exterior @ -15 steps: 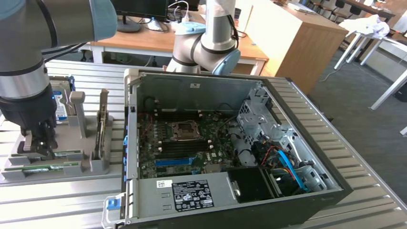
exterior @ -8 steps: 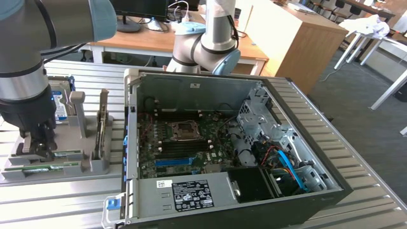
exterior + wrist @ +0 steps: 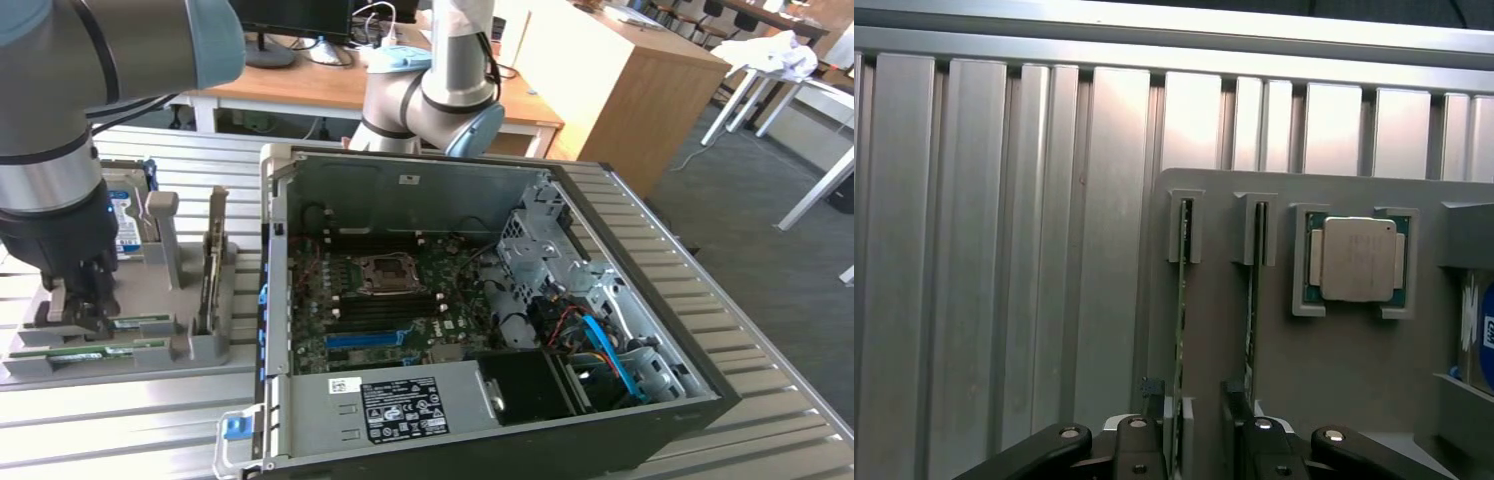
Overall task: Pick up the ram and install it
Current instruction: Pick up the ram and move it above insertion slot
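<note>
1. Green and thin, the ram (image 3: 1179, 330) stands on edge in the slot nearest the outer edge of the grey holder (image 3: 1334, 400), beside the bare ribbed metal table (image 3: 974, 250). A second stick (image 3: 1254, 290) stands in the neighbouring slot, just beside it.
2. The gripper (image 3: 1192, 410) hangs low over the holder with its jaws part open, one finger on each side of the ram, grasping nothing yet.
3. Further along the holder sit the square silver processor chip (image 3: 1357, 260) and the hard drive (image 3: 1479, 335), both apart from the fingers.
4. In my judgement the pick-up step is in hand; installation has not begun, and the open computer case (image 3: 534, 300) stands well apart on the table.
5. A clean grasp calls for squeezing the ram's flat faces squarely, keeping the inner finger off the neighbouring stick.
</note>
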Robot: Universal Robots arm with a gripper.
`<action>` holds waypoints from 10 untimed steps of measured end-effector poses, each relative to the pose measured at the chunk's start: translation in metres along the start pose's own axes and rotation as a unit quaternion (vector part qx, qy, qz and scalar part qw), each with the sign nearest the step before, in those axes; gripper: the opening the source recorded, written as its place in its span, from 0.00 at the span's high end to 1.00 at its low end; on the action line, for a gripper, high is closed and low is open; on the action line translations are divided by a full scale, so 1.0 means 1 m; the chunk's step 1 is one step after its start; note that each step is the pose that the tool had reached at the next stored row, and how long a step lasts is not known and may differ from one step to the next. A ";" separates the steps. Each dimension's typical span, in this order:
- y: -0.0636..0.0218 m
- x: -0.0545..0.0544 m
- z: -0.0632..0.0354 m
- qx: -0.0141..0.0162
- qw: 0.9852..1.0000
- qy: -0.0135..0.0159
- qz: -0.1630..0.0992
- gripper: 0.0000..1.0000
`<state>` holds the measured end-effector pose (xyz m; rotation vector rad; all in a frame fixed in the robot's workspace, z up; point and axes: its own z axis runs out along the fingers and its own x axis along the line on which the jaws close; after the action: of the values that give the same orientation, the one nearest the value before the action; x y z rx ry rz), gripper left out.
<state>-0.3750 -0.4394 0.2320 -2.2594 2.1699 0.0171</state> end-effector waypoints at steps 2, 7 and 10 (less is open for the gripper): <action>0.0000 0.000 0.0017 0.000 1.000 0.000 0.000 0.64; 0.0000 0.000 0.0058 0.000 1.000 0.000 0.000 0.64; 0.0000 0.001 0.0086 0.000 1.000 0.000 0.000 0.64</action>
<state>-0.3750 -0.4398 0.2234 -2.2595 2.1698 0.0171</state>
